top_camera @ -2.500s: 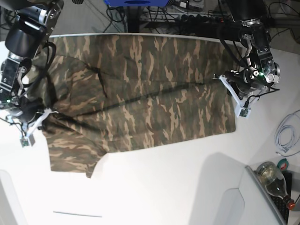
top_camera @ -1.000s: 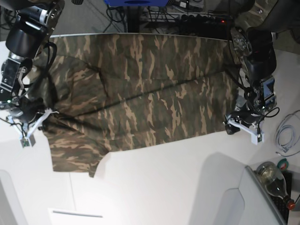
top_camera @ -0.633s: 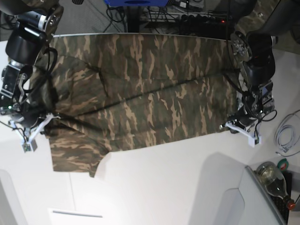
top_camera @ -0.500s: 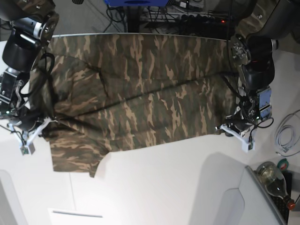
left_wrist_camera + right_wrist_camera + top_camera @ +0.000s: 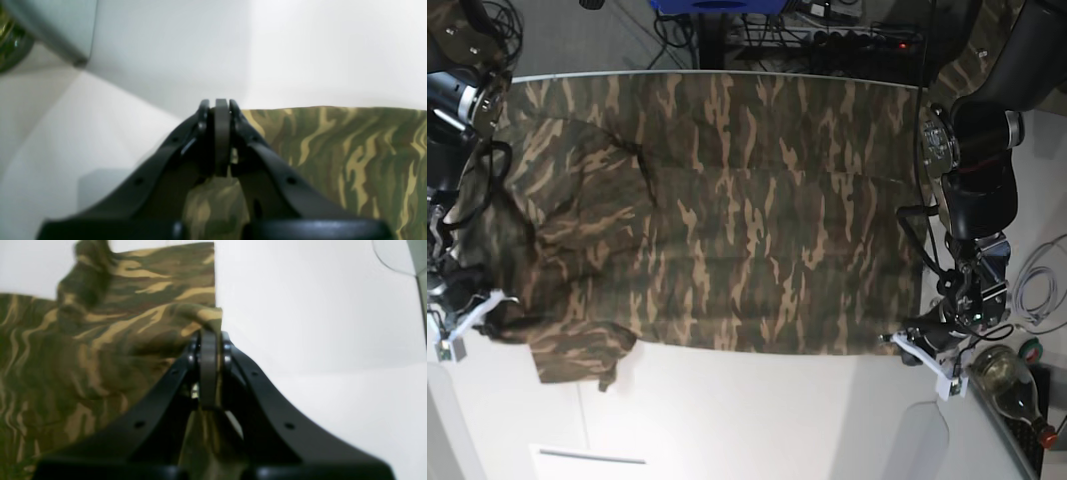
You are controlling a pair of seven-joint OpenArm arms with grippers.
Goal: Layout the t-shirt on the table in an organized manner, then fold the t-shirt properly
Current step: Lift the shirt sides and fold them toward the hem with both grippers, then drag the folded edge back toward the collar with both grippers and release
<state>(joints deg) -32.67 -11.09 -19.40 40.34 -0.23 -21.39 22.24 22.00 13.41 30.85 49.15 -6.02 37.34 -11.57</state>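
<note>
The camouflage t-shirt (image 5: 727,220) lies spread wide over the white table (image 5: 757,420), its lower hem running roughly straight near the front. In the base view my left gripper (image 5: 902,345) is at the hem's right corner, shut on the cloth. The left wrist view shows its fingers (image 5: 217,110) pressed together with camouflage fabric (image 5: 333,150) under and beside them. My right gripper (image 5: 492,305) is at the shirt's left side by the bunched sleeve (image 5: 577,350). It is shut on a raised fold of the t-shirt (image 5: 100,340) in the right wrist view, just at the fingers' tip (image 5: 208,340).
A glass bottle (image 5: 1012,385) lies at the right front beside a grey raised panel (image 5: 927,440). A white cable (image 5: 1037,290) and a tape roll (image 5: 1032,350) lie right of the left arm. Cables and a power strip (image 5: 847,40) sit behind the table's far edge.
The left gripper came down to the hem's right corner and shut on it. Both grippers then moved toward the front edge, dragging the shirt's lower half out flatter.
</note>
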